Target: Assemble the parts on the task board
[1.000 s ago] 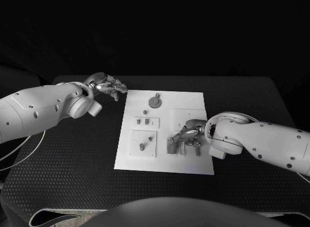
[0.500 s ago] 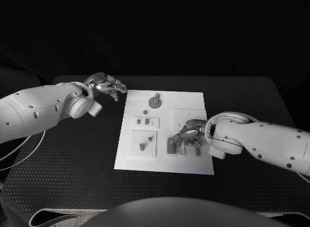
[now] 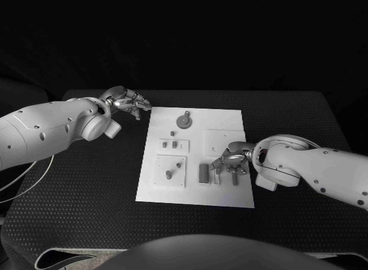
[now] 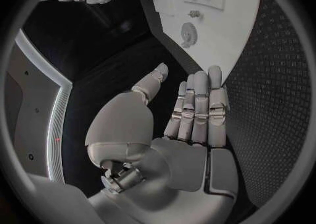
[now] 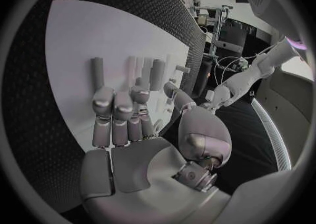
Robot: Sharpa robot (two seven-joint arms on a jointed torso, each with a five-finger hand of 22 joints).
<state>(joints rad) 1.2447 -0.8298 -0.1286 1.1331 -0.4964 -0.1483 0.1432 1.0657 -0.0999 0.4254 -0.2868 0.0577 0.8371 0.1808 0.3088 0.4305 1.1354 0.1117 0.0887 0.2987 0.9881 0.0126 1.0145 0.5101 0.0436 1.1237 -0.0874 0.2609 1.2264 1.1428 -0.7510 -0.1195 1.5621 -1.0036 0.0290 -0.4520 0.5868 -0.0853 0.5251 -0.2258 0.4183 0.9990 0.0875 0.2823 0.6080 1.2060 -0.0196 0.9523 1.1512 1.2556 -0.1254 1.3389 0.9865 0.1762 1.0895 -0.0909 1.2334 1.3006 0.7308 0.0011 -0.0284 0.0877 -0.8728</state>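
Observation:
The white task board (image 3: 224, 121) lies in the middle of the table. On it are a round grey part (image 3: 185, 119), two small blocks (image 3: 173, 145), a raised plate with pegs (image 3: 170, 170) and an upright grey bar (image 3: 204, 172). My right hand (image 3: 232, 162) hovers over the board's near right part, just right of the bar, fingers stretched forward and nothing between them. In the right wrist view the hand (image 5: 125, 113) reaches over the board (image 5: 79, 29) towards the bar (image 5: 97, 68) and another grey peg (image 5: 157, 70). My left hand (image 3: 127, 102) stays off the board's far left corner, fingers straight (image 4: 197, 103), holding nothing.
The black table (image 3: 86, 180) has bare room on both sides of the board. My left forearm (image 3: 46, 132) lies across the table's left side. A short peg (image 3: 235, 180) stands close under my right hand.
My right hand has shifted a little to the right and nearer, uncovering the grey bar it was over. The left hand has not moved.

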